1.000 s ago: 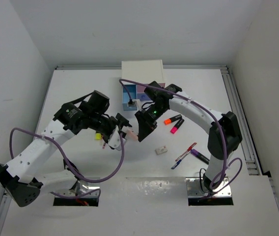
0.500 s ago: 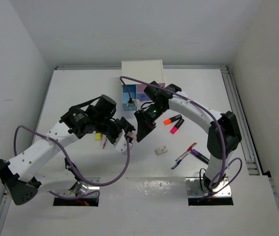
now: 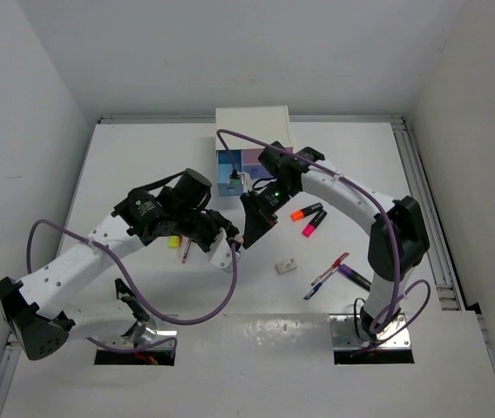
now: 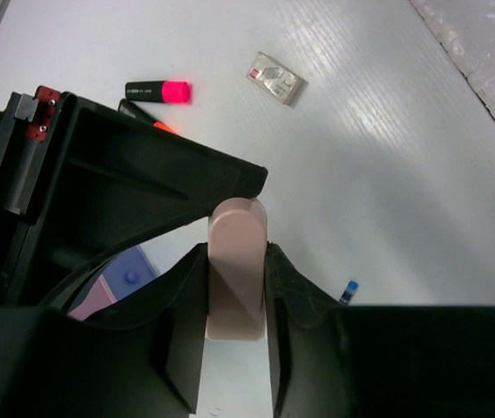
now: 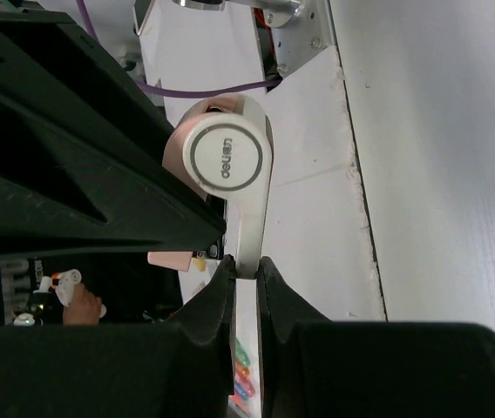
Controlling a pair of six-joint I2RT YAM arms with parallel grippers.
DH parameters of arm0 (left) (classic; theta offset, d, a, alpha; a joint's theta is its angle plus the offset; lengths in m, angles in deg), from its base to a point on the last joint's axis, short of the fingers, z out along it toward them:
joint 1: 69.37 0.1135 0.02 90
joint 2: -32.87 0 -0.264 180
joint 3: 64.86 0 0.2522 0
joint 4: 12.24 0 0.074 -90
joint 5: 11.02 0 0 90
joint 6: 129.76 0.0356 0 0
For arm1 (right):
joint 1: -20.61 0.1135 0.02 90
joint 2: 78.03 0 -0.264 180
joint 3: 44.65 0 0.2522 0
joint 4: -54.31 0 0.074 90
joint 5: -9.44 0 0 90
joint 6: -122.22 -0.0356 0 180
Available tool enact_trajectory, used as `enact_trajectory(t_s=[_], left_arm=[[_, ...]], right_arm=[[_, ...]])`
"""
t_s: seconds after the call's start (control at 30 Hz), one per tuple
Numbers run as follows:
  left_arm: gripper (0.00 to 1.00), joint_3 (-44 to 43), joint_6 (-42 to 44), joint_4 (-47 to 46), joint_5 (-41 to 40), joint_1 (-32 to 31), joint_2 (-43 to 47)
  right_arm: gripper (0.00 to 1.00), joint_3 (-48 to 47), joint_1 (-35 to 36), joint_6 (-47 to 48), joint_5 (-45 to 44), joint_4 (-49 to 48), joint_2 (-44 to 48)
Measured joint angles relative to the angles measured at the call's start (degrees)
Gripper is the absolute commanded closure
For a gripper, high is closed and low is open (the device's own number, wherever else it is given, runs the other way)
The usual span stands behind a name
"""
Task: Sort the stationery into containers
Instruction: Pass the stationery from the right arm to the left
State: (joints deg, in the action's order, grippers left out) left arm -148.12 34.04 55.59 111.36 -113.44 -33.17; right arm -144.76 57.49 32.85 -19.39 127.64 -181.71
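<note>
**Item:** pinkish stationery piece [image 4: 236, 270] with a round white disc on one face. It is held above the table [image 3: 143, 165], in front of the white cabinet [image 3: 252, 122], between the two arms.
**Left gripper** [image 4: 236, 254]: jaws pressed against both flat sides of the piece.
**Right gripper** [image 5: 243, 266]: jaws closed on its thin edge.
**Light-blue drawer** [image 3: 228, 177]: pulled open, just behind the right gripper.
**On the table, to the right:** orange highlighter [image 3: 307, 212], pink highlighter [image 3: 314, 225], whitish eraser [image 3: 287, 266], red pen [image 3: 335, 265], purple highlighter [image 3: 354, 277].
**Yellow highlighter** [image 3: 174, 241]: beside the left arm.
</note>
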Motion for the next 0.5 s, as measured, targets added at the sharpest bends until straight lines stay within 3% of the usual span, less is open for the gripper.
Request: enact_trajectory(t_s=[0.1, 0.13, 0.17, 0.2, 0.3, 0.5], left_arm=[[0.87, 0.0, -0.11, -0.26, -0.33, -0.11, -0.02], [0.92, 0.0, -0.63, -0.55, -0.55, -0.11, -0.04], [0.95, 0.0, -0.94, -0.72, -0.7, -0.09, -0.04], [0.97, 0.0, -1.6, -1.09, -0.92, 0.02, -0.04], [1.0, 0.02, -5.05, -3.15, -1.95, 1.01, -0.02], [1.0, -1.22, -20.9, -11.91, -12.63, 3.3, -1.81]], right_arm=[[0.98, 0.0, -0.22, -0.24, 0.24, -0.07, 0.0], [0.87, 0.0, -0.37, -0.61, 0.31, -0.22, 0.0], [0.87, 0.0, -0.48, -0.87, 0.35, -0.42, 0.0], [0.66, 0.07, -1.01, -1.36, 0.42, -0.66, 0.0], [0.35, 0.42, -3.02, -3.61, 0.09, -1.88, 0.2], [0.3, 0.11, -14.99, -7.3, -1.03, -4.31, 1.01]])
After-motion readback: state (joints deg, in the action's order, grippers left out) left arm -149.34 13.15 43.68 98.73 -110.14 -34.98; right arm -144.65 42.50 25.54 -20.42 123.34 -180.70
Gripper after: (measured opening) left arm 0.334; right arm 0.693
